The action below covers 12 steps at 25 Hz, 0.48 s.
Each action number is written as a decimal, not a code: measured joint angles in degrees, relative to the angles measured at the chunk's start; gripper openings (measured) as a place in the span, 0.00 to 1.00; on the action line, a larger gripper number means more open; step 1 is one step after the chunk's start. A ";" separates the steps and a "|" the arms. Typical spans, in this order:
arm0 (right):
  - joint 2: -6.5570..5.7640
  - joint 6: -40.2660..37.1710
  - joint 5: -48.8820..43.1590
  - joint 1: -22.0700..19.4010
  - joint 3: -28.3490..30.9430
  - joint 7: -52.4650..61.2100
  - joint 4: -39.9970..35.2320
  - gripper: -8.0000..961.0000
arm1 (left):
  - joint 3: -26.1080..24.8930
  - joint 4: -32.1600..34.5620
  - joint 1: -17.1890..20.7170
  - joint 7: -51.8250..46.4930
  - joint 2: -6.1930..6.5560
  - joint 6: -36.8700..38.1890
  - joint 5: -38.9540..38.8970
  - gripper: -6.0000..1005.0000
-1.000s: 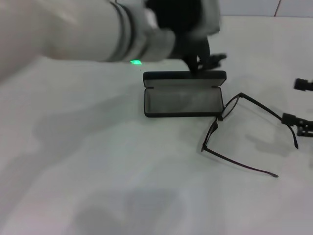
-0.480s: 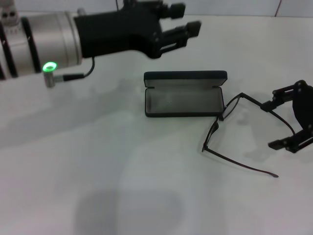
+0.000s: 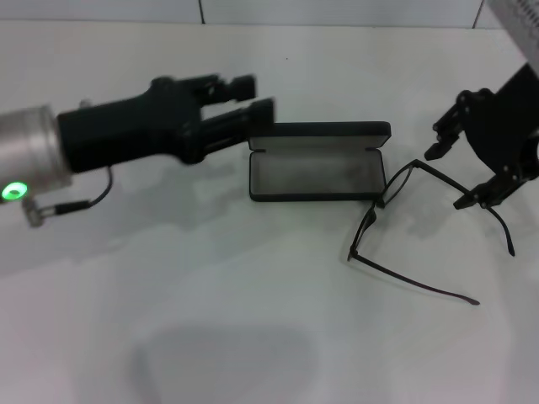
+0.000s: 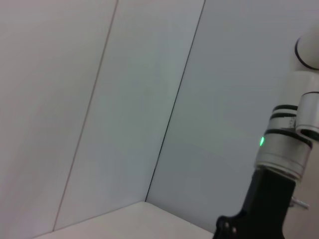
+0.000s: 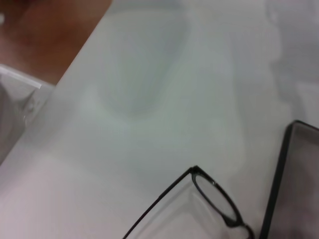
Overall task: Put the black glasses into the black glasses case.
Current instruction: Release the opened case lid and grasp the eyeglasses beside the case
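Observation:
The black glasses (image 3: 375,212) lie unfolded on the white table, right of the case, with both temple arms spread toward the right and the front. The black glasses case (image 3: 316,177) lies open at the table's middle, its grey lining up and its lid (image 3: 320,130) standing at the back. My right gripper (image 3: 455,175) is open and hovers over the far temple arm, just right of the frame. My left gripper (image 3: 253,96) is open and hangs left of the lid, apart from it. The right wrist view shows one lens rim (image 5: 215,196) and a case edge (image 5: 278,174).
The white table (image 3: 253,320) runs wide to the front and left. Its edge and brown floor (image 5: 45,35) show in the right wrist view. A tiled wall (image 3: 337,10) stands behind. The left wrist view shows wall, a strip of white table and an arm with a green light (image 4: 281,149).
My left gripper has pulled away from the case lid, back to the left. My right gripper has come in from the right edge toward the glasses' far temple arm. Glasses and case have not moved.

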 joint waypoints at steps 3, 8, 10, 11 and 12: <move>0.26 1.47 -0.33 1.86 -4.33 -0.30 0.30 0.74 | -4.36 -6.47 0.09 5.59 0.76 5.02 0.31 0.47; 1.91 6.09 -2.50 2.63 -10.68 -3.20 0.86 0.67 | -6.77 -16.83 0.26 15.33 3.23 12.13 2.39 0.47; 2.36 7.33 -3.66 2.68 -12.70 -3.91 0.98 0.67 | -6.85 -17.85 0.34 16.63 3.36 12.65 2.87 0.47; 2.46 8.30 -3.99 2.75 -14.19 -4.12 1.16 0.67 | -6.92 -19.04 0.54 17.99 3.31 13.07 3.67 0.47; 2.46 9.19 -4.07 2.81 -15.54 -4.22 1.37 0.67 | -6.99 -19.54 0.71 18.71 3.22 13.06 4.17 0.47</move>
